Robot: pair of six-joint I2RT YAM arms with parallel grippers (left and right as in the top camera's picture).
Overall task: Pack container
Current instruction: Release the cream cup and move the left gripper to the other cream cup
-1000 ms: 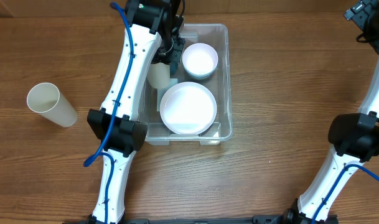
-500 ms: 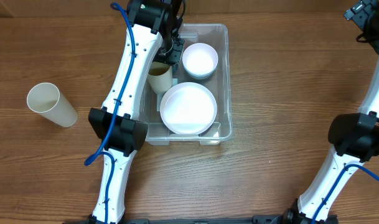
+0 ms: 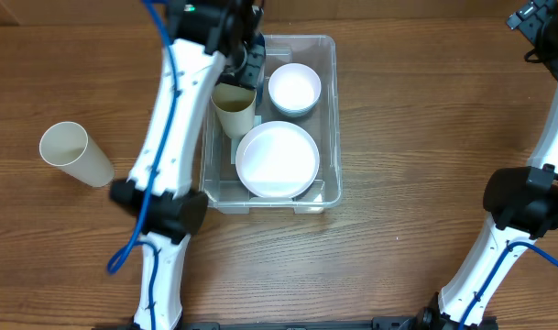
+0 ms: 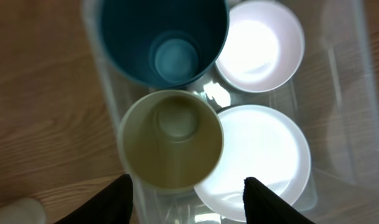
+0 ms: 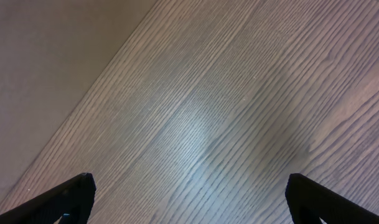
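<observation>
The left gripper [image 4: 189, 198] now hangs empty with its jaws partly open, directly above the beige paper cup [image 4: 170, 138], which a second ago it was lowering at a tilt. The cup now stands upright and free against the left wall of the container [image 3: 331, 110], and the arm has risen a little. Just beside the cup sit a teal cup [image 4: 164, 40], the larger white bowl [image 3: 277, 159] and the small white bowl [image 3: 294, 89]. The arm hides the teal cup from overhead, but it is inside the bin. The container lies mid-desk [image 3: 398, 137]. One more beige cup [image 3: 74, 154] lies well apart, likely next. The right gripper [image 5: 189, 193] idles wide open over bare wood.
</observation>
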